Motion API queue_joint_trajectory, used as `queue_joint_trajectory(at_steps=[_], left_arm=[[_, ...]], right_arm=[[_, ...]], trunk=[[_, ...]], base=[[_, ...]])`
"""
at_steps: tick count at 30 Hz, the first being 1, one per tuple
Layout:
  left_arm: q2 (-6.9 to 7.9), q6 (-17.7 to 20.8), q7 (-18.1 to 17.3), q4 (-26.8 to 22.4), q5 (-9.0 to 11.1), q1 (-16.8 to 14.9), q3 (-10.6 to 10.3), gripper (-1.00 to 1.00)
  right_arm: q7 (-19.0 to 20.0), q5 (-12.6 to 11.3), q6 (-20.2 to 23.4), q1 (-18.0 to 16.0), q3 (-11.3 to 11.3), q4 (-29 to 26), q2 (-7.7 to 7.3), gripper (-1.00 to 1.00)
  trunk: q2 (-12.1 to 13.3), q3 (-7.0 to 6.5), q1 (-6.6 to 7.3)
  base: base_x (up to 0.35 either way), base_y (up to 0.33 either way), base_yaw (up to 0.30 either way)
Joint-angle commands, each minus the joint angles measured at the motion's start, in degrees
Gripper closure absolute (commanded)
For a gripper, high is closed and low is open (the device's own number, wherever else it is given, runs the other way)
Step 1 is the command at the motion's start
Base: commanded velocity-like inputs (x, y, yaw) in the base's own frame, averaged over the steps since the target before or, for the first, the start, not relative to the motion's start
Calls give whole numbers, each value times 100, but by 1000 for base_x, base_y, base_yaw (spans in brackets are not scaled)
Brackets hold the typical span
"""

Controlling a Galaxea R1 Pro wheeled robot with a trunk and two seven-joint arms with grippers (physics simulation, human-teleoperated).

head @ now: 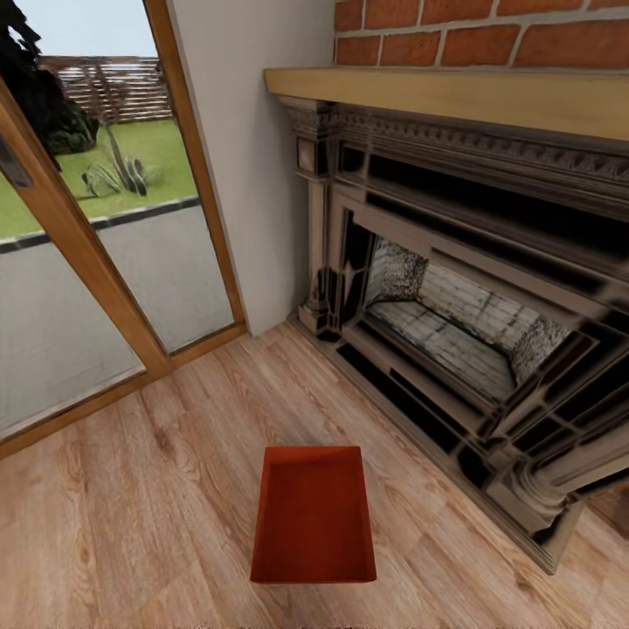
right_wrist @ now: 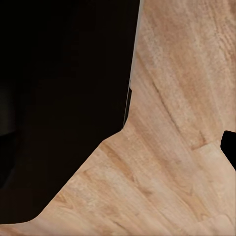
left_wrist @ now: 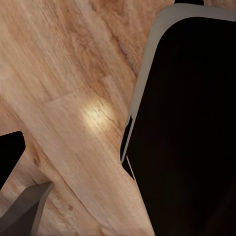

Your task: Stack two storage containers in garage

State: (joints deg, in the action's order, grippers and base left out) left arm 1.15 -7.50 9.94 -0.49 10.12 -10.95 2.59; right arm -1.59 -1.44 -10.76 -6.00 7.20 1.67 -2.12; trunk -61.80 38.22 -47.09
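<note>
One storage container (head: 313,515) sits upright on the wood-plank floor (head: 157,489) before the fireplace (head: 454,314); fingers unseen, so neither placement nor grip can be told.

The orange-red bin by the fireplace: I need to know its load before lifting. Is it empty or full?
Empty. The head view looks straight into the storage container, upright on the wood-plank floor; its bare bottom and inner walls show.
</note>
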Motion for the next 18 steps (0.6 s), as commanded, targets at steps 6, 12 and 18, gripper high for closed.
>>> queue_joint_trajectory(at_steps=[6,12,18], left_arm=[[-1,-23,-1,5,26,-3,22,-100],[-1,-23,-1,5,26,-3,22,-100],[-1,-23,-1,5,27,-3,22,-100]], right_arm=[[-17,-14,-31,-7,45,18,8,-100],[-62,-14,-23,-7,60,18,10,-100],[-69,-14,-15,-7,70,18,10,-100]], trunk=[[-3,59,0],[-3,114,0],[-3,169,0]], base=[[0,0,0],[0,0,0],[0,0,0]])
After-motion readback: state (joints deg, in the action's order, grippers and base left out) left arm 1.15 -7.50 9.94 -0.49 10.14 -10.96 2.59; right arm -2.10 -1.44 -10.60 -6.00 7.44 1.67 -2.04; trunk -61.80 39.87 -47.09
